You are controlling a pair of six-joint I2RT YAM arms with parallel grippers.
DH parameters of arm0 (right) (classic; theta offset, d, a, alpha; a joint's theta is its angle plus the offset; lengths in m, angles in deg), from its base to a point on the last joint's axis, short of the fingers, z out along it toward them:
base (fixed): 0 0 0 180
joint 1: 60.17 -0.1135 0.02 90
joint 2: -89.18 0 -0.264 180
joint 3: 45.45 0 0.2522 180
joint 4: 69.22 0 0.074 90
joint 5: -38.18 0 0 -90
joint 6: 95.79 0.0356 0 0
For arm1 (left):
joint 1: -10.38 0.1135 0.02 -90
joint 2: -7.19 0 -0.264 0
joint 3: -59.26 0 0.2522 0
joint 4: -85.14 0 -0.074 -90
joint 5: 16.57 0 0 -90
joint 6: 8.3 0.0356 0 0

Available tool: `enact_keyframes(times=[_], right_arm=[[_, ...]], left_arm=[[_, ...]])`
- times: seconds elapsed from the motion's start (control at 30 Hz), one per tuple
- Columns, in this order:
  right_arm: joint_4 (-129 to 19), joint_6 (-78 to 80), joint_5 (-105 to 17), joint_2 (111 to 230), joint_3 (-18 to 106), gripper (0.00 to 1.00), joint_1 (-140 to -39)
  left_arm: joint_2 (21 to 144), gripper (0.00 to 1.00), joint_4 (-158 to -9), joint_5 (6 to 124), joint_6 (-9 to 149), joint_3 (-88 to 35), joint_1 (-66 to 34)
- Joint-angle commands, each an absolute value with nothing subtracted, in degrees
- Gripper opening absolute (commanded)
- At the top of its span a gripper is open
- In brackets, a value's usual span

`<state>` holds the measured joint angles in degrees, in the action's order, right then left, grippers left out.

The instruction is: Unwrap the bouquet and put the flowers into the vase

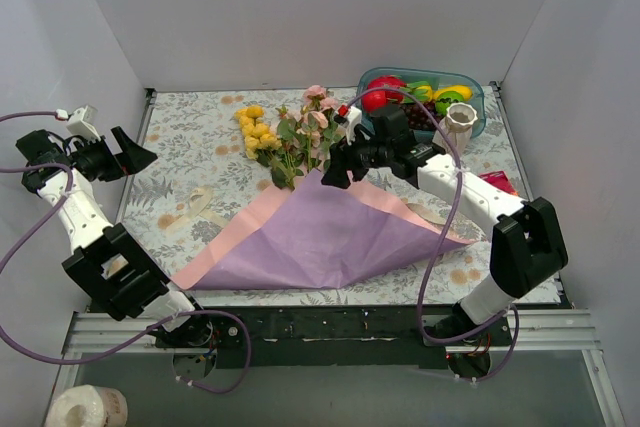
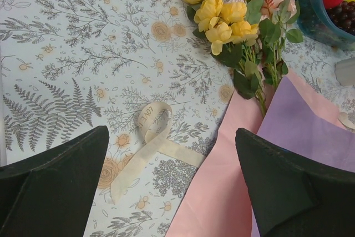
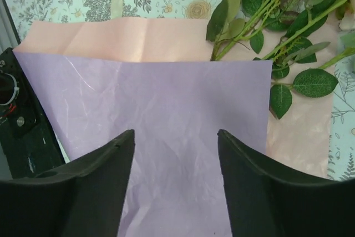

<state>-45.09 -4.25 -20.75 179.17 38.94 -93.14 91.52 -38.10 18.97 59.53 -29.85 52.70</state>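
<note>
Bouquet (image 1: 305,202) lies mid-table, paper (image 1: 320,237) spread, purple folded over pink, flowers (image 1: 290,137) at the far end. Right gripper (image 1: 335,169) over the paper's far corner, jaws parted, gripping nothing. Left gripper (image 1: 132,152) spread wide, well left. Tub (image 1: 480,97) holds fruit (image 1: 410,95); vase (image 1: 460,119) just beside it. Ribbon (image 1: 190,209) lies left of the paper.

The floral-print table (image 1: 190,137) bears spread purple paper (image 1: 320,237), flowers (image 1: 290,137), a cream ribbon (image 1: 190,209), a blue tub (image 1: 477,90) and a vase (image 1: 460,119).
</note>
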Motion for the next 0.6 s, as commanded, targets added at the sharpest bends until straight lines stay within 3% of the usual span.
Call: enact_keyframes(times=[0.0, 0.33, 0.57], right_arm=[[-44.1, -5.6, -25.0, 182.7, 38.1, 0.74, -93.1], [-41.2, -9.4, -27.4, 196.7, 47.1, 0.76, -91.3], [-41.8, -8.9, -23.8, 201.5, 49.2, 0.69, -91.0]], left_arm=[[88.0, 0.98, -38.4, 17.4, 59.4, -29.9, 52.9], [88.0, 0.98, -37.9, 17.4, 60.2, -29.8, 52.9], [89.6, 0.98, -37.9, 17.8, 60.9, -30.5, 52.9]])
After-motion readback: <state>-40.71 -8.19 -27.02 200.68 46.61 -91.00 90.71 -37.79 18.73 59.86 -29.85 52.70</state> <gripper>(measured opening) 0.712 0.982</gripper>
